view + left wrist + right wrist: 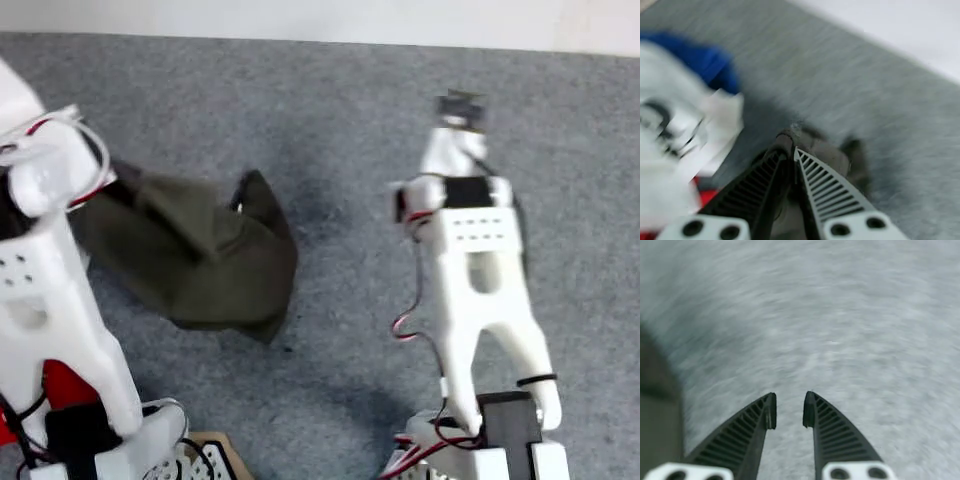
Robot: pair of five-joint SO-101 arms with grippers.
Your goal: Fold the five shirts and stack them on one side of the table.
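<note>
Grey, felt-like covering spread over the table [350, 120], which ended at a pale wall [300, 15] along its far edge. Two white arms stood at the near side. The left arm [50, 280] rose along the left edge, and the right arm [480, 270] stretched away from the camera over bare surface. Between them, nearer the left arm, lay one dark olive shirt [200, 260], crumpled and unfolded. Its long axis ran on a slant from the left arm's wrist toward the near middle of the table. It bunched thickest at its near right end, and a pointed flap stuck up on its far side. The left gripper [790, 152] had its black ribbed fingers pressed together on a fold of that olive cloth, at the shirt's end closest to the arm. The right gripper [788, 407] hung over plain grey surface, well apart from the shirt, with its fingers parted by a narrow gap and nothing between them. Beyond the left gripper showed a blue shape [705, 60] and a white one [670, 100], both too blurred to identify.
</note>
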